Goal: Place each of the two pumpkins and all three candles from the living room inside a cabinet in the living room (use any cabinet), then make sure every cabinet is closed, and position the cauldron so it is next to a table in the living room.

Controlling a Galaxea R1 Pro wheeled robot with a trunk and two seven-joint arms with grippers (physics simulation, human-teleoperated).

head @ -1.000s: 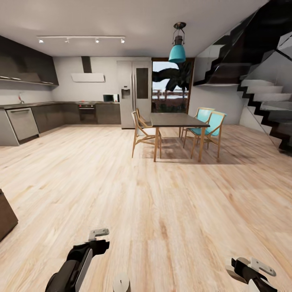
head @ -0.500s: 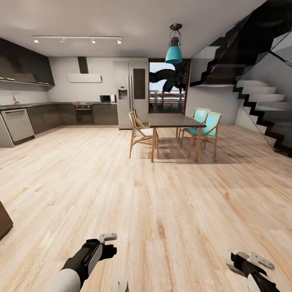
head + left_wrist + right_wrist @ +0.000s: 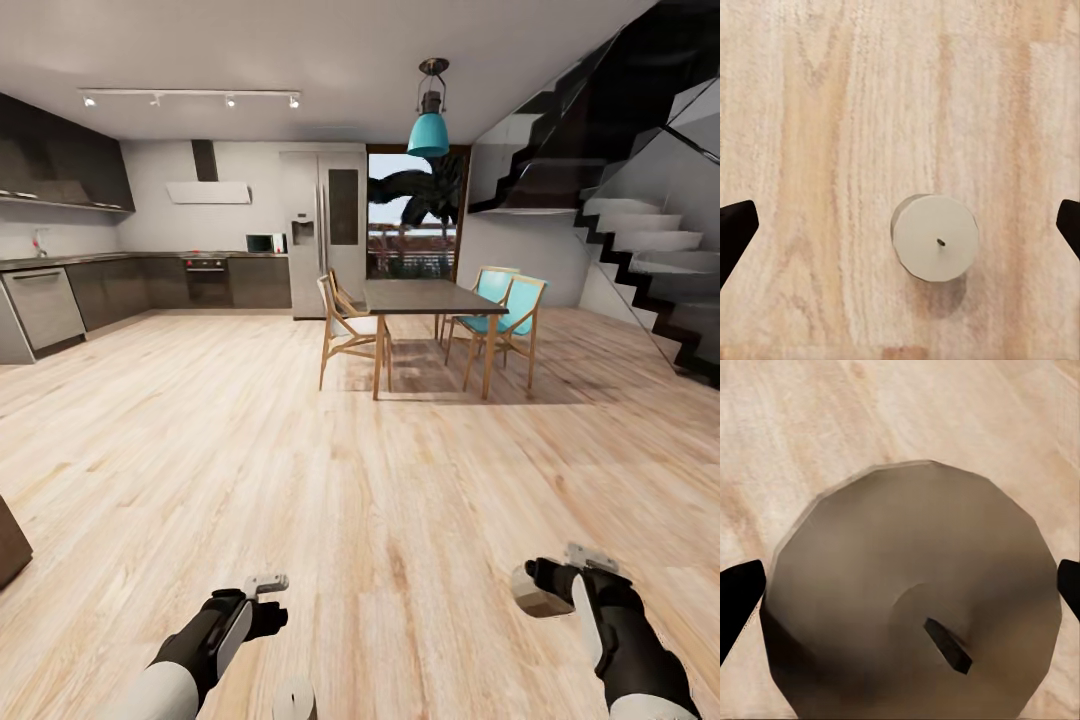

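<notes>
- Pale wood planks make up the floor (image 3: 300, 450), which runs from the robot out to a kitchen and a staircase at the far side of the room.
- Dark grey kitchen units (image 3: 150, 285) line the far left wall, with a tall steel fridge (image 3: 325, 235) beside them.
- Black-and-white stairs (image 3: 650, 260) climb along the right side.
- Near the middle stands a dark dining table (image 3: 425, 297) with wooden legs; two wooden-framed chairs sit on one side of it and two turquoise chairs (image 3: 505, 310) on the other. A turquoise lamp (image 3: 428, 130) hangs above.
- Right gripper (image 3: 545, 590), low in the head view, holds a candle (image 3: 911, 600) off the floor. Its black fingers (image 3: 736, 596) sit at either side of the candle. This candle is a stubby grey-beige cylinder with a flat faceted top and a short dark wick.
- Left gripper (image 3: 265, 605) hangs low over the floor with its fingers (image 3: 735, 232) spread wide and nothing between them.
- Another candle (image 3: 936, 238) stands upright on the floor under the left gripper, apart from both fingers. It has a pale round top and a tiny dark wick.
</notes>
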